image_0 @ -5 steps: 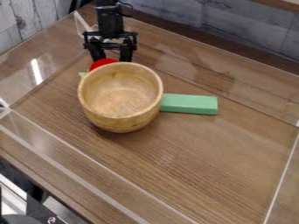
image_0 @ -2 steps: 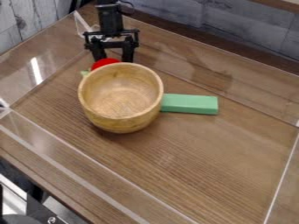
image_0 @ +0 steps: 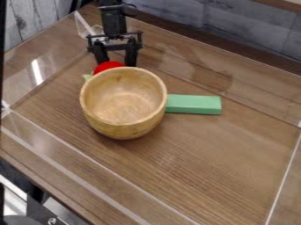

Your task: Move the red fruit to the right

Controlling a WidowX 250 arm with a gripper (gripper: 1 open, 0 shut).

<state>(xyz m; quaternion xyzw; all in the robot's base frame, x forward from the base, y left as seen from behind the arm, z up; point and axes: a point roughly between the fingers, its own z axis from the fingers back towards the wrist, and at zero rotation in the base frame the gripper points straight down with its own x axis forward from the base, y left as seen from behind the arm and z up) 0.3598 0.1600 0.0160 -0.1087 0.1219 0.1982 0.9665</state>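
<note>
The red fruit (image_0: 106, 67) lies on the wooden table just behind the wooden bowl (image_0: 122, 102), partly hidden by the bowl's far rim. My gripper (image_0: 114, 58) hangs straight above the fruit, its black fingers spread on either side of it. The fingers reach down around the fruit's top; whether they touch it I cannot tell. Nothing is held.
A flat green rectangular block (image_0: 193, 105) lies to the right of the bowl, touching its side. Clear low walls (image_0: 282, 189) border the table on all sides. Bare wood stretches right and front of the bowl.
The gripper has shifted slightly right and down in the view. The bowl has moved slightly to the front, and the fruit slightly right and to the front; the block stays about where it was.
</note>
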